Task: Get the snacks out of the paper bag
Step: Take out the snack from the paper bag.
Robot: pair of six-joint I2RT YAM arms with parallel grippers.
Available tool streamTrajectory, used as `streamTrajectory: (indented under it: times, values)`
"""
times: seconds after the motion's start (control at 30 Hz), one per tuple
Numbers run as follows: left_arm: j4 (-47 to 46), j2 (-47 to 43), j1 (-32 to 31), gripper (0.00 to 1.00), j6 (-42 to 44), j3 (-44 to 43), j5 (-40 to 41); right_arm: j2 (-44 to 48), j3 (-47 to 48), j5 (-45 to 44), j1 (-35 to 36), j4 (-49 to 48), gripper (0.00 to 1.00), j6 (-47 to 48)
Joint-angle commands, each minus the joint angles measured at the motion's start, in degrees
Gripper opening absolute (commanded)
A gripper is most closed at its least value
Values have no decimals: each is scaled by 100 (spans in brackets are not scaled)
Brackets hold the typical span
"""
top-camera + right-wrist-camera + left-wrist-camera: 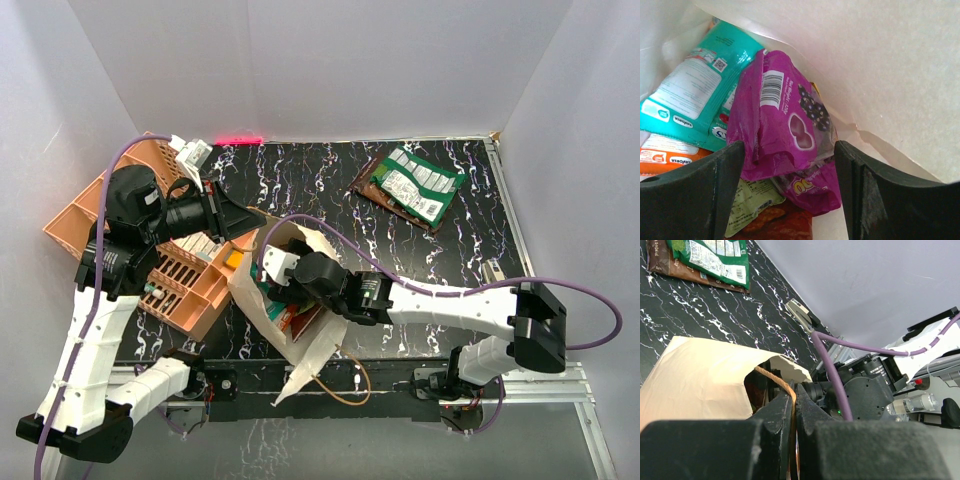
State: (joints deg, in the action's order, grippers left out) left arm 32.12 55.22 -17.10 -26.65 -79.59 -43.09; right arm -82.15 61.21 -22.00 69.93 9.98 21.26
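The cream paper bag (318, 345) lies near the front left with its mouth open. My left gripper (258, 220) is shut on its tan loop handle (785, 385) and holds the mouth up; the left wrist view shows the bag wall (700, 375) below. My right gripper (278, 283) is inside the bag, open. Its fingers (705, 195) straddle a purple packet (785, 125) without touching it. A teal packet (695, 90), an orange one (665, 155), a light green one (752, 200) and a red-brown one (775, 222) lie around it. A green packet (422, 182) on a dark-brown pouch (370, 188) lies outside at the back right.
An orange compartment tray (85, 215) with small boxes stands at the left, under my left arm. The bag's second handle loop (345, 385) hangs over the front edge. White walls close in the table on three sides.
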Motion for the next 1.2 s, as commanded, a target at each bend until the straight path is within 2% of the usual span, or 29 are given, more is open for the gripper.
streamTrajectory:
  times: [0.0,0.17,0.3,0.37,0.47,0.53,0.7,1.17]
  values:
    - [-443,-231,8,0,-41,-61,-181,-147,2,-208,-120,-515,76,-148]
    - [-409,-265,5,0,-24,-23,-148,-276,-185,129,-344,-759,75,-306]
    - [-422,-303,1,0,-24,59,-39,-404,-363,400,-462,-955,67,-456]
    - [-365,-309,5,0,-12,83,46,-431,-305,509,-464,-927,59,-484]
    - [-252,-321,4,0,36,112,217,-308,-242,789,-462,-929,37,-493]
    - [-217,-347,3,0,37,184,366,-200,-241,1002,-463,-959,26,-468]
    - [-218,-357,11,0,42,283,546,4,-190,1129,-467,-938,10,-532]
    - [-152,-373,5,0,72,300,924,908,105,1654,-463,-1391,7,-1139]
